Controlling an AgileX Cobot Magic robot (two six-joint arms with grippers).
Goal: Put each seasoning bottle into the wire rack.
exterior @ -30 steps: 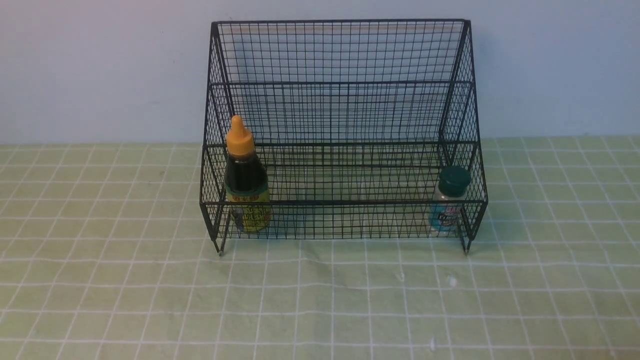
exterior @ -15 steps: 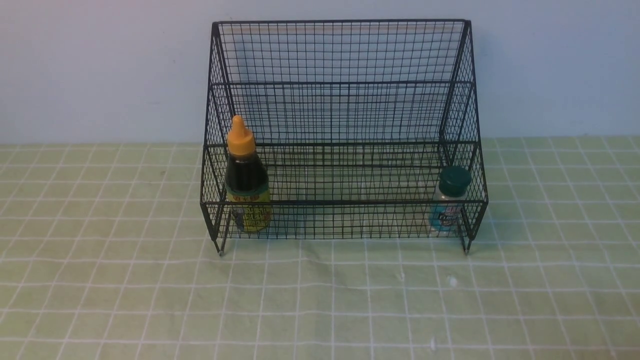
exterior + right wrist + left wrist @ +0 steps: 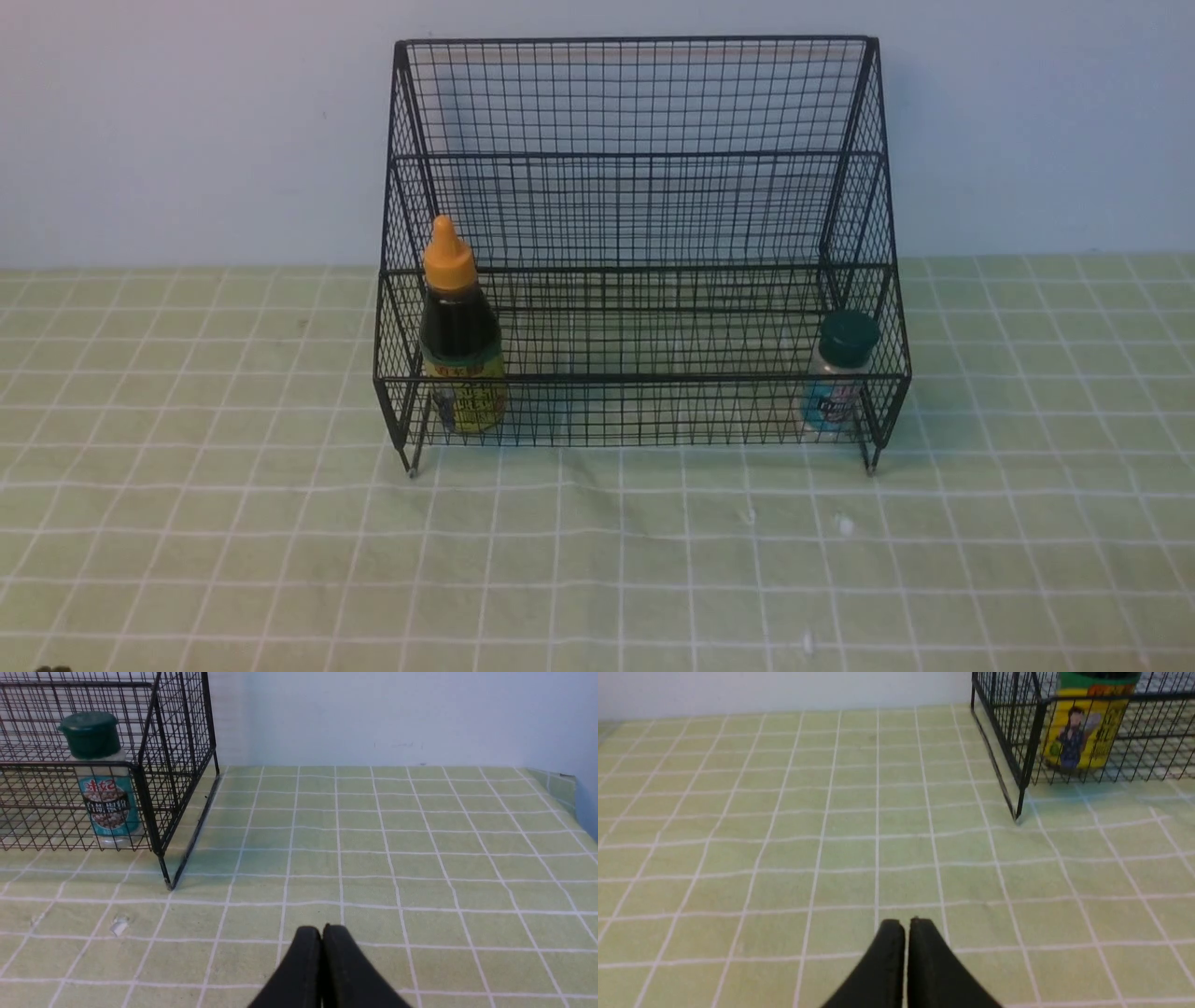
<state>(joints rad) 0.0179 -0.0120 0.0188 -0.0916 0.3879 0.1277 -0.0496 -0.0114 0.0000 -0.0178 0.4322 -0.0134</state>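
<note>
Fingers, left arm (image 3: 916, 952): one pair, dark, tapering to narrow tips; drawn together with only a thin line between them, holding nothing; held over checked cloth.

Dark object (image 3: 53, 668): a small part only, at the 8 o'clock edge of the front view; too little shows to identify it.

Sauce bottle (image 3: 462, 327): dark contents, orange pointed cap, yellow label with a printed figure; inside the rack, at 8 o'clock from its middle, behind the front mesh; upright or nearly so, cap rising above the front rail.

Wire rack (image 3: 644, 379): black mesh, tall back, sloping ends, short legs; standing at 12 o'clock on the tabletop (image 3: 635, 579), which wears a pale green cloth with white grid lines. Both bottles are contained in it, well apart, one near each end.

Wall (image 3: 187, 131): pale, bluish; beyond the rack at 12 o'clock.

Shaker (image 3: 845, 359): clear body, dark green lid, teal label; inside the rack at 4 o'clock from its middle, upright behind the front mesh, lid above the front rail. Shorter than the sauce bottle.

White mark (image 3: 845, 525): small, irregular, on the cloth; at 6 o'clock from the shaker.

Fingers, right arm (image 3: 331, 956): one pair, dark, matching; closed up narrow, tips together, nothing between them; held over the cloth.
</note>
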